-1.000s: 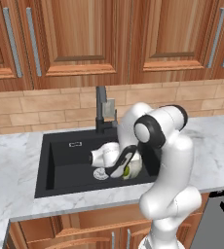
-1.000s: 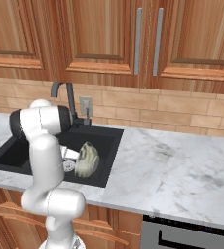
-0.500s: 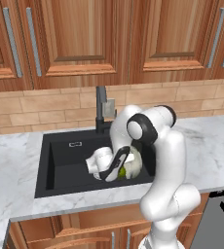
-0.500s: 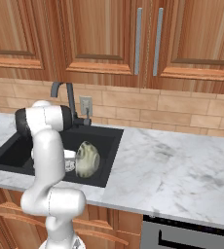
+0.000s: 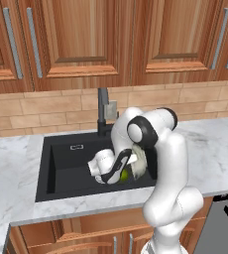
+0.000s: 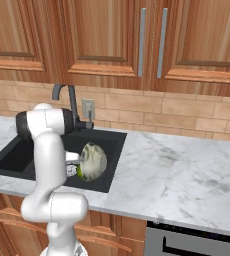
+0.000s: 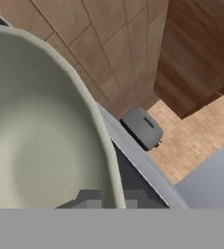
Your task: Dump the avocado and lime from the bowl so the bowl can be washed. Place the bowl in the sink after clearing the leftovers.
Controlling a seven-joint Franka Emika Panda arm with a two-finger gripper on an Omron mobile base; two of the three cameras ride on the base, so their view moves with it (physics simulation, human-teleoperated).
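Holding the bowl (image 7: 41,126) by its rim, the jaws appear clamped on it: in the hand view the rim runs down between the finger tips at the bottom edge, and the pale inner surface shows no fruit.

1. Bowl position. In the right base view the bowl (image 6: 92,161) stands tipped on edge above the sink (image 6: 112,145), over its right part, with the mouth turned sideways. The left base view shows it (image 5: 139,161) the same way, just beside the wrist.

2. Fruit. The lime (image 5: 124,175) shows as a bright yellow-green spot below the tipped bowl, inside the basin. The avocado cannot be made out.

3. Progress, as a judgement. The dump looks done or nearly done for the lime; the avocado is unconfirmed. The fruit lies in the basin rather than on the counter (image 6: 187,175).

4. Remaining. Lower the bowl into the basin and release it.
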